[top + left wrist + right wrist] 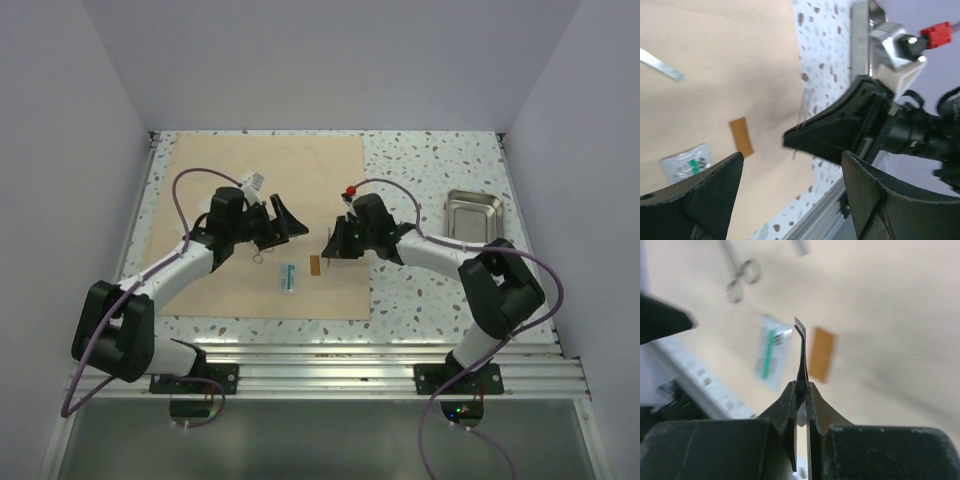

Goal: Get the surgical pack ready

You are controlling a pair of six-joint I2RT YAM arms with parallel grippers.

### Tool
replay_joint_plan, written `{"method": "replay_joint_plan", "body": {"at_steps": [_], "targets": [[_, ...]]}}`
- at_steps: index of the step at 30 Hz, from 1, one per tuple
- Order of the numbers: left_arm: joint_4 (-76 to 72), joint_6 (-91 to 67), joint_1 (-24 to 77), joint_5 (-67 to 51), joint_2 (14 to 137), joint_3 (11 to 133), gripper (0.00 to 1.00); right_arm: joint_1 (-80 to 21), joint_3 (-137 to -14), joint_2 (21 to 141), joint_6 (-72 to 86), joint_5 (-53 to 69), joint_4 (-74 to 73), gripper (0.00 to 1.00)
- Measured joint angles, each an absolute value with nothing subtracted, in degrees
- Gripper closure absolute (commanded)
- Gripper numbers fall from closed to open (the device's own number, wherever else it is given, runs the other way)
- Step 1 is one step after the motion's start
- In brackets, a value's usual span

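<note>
The tan sheet [200, 170] lies flat on the left half of the speckled bench [430, 170]. Above the middle of the sheet the left pincer [283, 224] hangs with its fingers [705, 192] wide apart and nothing between them. It faces the right pincer [333, 243] across a small gap.

Just below the left pincer in the overhead view, small metal scissors [740, 272] lie on the sheet. To their right lies a white packet with green print [289, 277], and beside that a short brown strip [314, 266]. Both are in the sheet's lower right part.

The right pincer is clamped together on thin metal tweezers [801, 350]. The tweezers' serrated, slightly bent tip points towards the back of the sheet.

At far right, well apart from the sheet, the shiny steel tray [473, 215] sits on the bare bench.
</note>
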State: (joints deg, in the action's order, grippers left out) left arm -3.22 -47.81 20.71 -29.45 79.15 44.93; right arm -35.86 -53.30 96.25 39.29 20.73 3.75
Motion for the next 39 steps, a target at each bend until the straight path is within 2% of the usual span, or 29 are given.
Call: {"method": "replay_joint_plan", "body": {"at_steps": [5,11,14,20,23,27,30,32,39], "targets": [[4.8,-43.8,19.2,-22.0,75.6,46.0,0.16,-29.6,-59.8,92.5,29.3,1.9,-17.1,1.0],[11.2,-40.9,18.7,-14.2,74.4,46.5,0.16,-14.2,-66.5,91.4,18.3,-17.0,-31.6,1.0],[13.7,-40.7,17.7,-11.3,74.8,46.5,0.17,-6.9,-69.6,95.0,15.3,-22.2,-35.0,1.0],[18.2,-40.1,16.7,-7.3,78.2,46.7,0.18,-3.7,-71.6,103.6,12.7,-25.2,-39.0,1.0],[20.2,-39.7,16.3,-5.6,78.9,46.9,0.18,-1.9,-71.6,105.2,12.3,-24.4,-40.2,0.94],[22.2,-39.6,15.4,-3.6,79.8,48.2,0.18,0.1,-71.7,105.5,12.5,-23.7,-40.7,0.7],[23.2,-39.6,14.6,-2.4,81.0,49.2,0.18,0.2,-72.1,105.5,12.4,-22.5,-40.9,0.58],[23.6,-39.6,14.2,-2.0,81.6,49.5,0.19,0.1,-72.3,105.5,12.4,-21.5,-40.9,0.53],[26.9,-39.8,13.6,1.7,85.3,52.6,0.24,-1.3,-73.0,101.4,12.6,-20.8,-42.3,0.52]]}}
